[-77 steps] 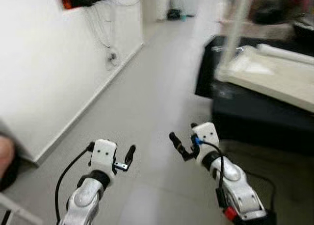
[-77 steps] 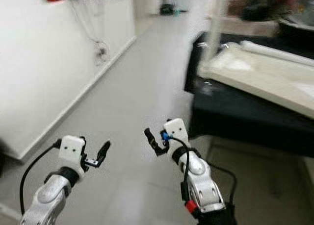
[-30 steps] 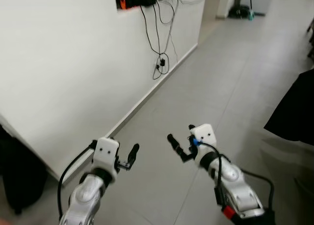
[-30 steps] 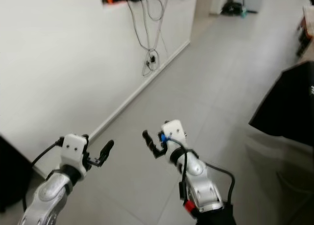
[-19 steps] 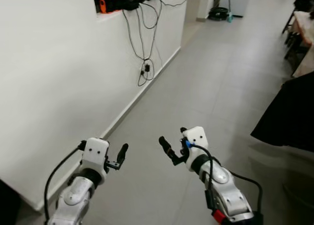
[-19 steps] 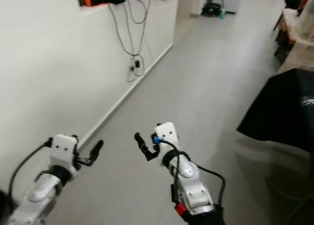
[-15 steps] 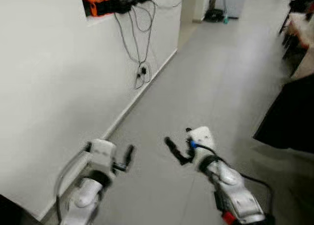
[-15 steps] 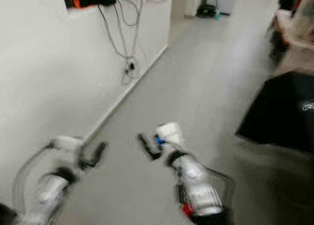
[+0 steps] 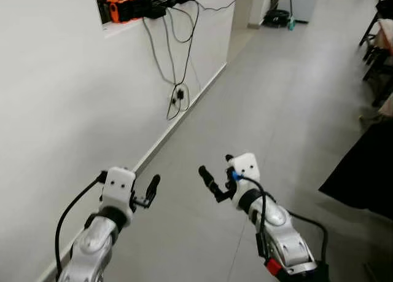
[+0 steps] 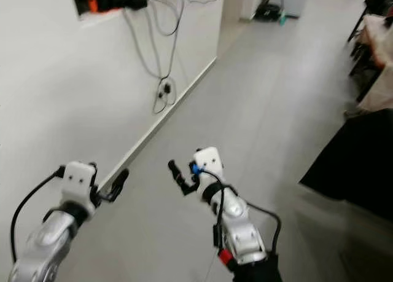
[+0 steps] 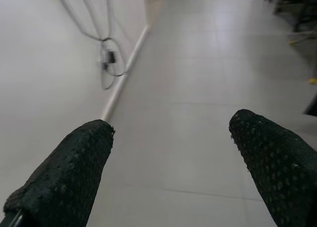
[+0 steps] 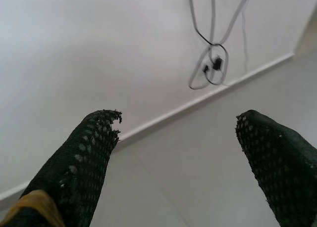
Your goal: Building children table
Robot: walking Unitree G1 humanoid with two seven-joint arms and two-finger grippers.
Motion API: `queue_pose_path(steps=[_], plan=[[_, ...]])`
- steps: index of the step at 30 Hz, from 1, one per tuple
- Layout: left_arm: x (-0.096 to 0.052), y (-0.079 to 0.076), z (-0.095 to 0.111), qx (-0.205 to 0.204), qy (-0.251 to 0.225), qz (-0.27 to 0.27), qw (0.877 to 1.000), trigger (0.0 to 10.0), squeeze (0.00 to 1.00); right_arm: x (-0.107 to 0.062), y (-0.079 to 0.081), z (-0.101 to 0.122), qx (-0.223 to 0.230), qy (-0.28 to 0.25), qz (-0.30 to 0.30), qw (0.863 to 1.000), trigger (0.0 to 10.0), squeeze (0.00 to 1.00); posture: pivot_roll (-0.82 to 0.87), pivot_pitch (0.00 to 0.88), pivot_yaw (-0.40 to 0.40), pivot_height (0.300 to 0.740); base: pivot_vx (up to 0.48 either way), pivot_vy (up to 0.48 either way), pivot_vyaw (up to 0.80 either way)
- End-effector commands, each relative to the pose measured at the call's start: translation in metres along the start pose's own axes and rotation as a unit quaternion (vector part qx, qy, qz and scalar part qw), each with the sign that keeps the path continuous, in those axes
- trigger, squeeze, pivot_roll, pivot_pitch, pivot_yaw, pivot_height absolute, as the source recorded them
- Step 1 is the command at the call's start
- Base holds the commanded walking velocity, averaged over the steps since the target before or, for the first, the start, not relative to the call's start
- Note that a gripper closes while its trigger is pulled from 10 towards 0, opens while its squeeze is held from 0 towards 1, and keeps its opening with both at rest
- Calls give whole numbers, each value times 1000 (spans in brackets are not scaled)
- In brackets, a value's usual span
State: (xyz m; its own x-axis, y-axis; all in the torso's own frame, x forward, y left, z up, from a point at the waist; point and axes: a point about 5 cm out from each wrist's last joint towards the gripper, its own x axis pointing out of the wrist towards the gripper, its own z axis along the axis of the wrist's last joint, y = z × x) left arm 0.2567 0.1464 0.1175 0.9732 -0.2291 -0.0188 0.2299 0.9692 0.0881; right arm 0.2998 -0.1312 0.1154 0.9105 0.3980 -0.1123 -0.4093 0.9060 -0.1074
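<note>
Left gripper (image 9: pixel 151 190): fingers (image 11: pixel 64 180) spread wide, nothing between, held above grey tiled floor (image 9: pixel 282 104). Right gripper (image 9: pixel 212 182): fingers (image 12: pixel 81 162) likewise parted, empty, pointing toward white wall (image 9: pixel 55 104). Both arms raised side by side, grippers apart. Along wall: white skirting (image 9: pixel 184 110), looped dark cables (image 9: pixel 178 94) hanging from recess holding orange-and-black items (image 9: pixel 123 5). Black-draped shape (image 9: pixel 365 168) at robot's right. Children table parts: cannot tell location.
</note>
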Motion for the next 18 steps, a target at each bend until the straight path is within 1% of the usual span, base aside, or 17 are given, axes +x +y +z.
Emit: queue_pose_path(steps=[1,18], plan=[[-1,5,-2,5,6,7,1000,10000,0,0,1,0,5,2,-1,1000,10000,0,8,114,-21,740,382,0,-800],[-2,6,-2,4,7,7,1000,10000,0,0,2,-1,5,5,2,1000,10000,0,10,109,-19,740,380,0,-800]])
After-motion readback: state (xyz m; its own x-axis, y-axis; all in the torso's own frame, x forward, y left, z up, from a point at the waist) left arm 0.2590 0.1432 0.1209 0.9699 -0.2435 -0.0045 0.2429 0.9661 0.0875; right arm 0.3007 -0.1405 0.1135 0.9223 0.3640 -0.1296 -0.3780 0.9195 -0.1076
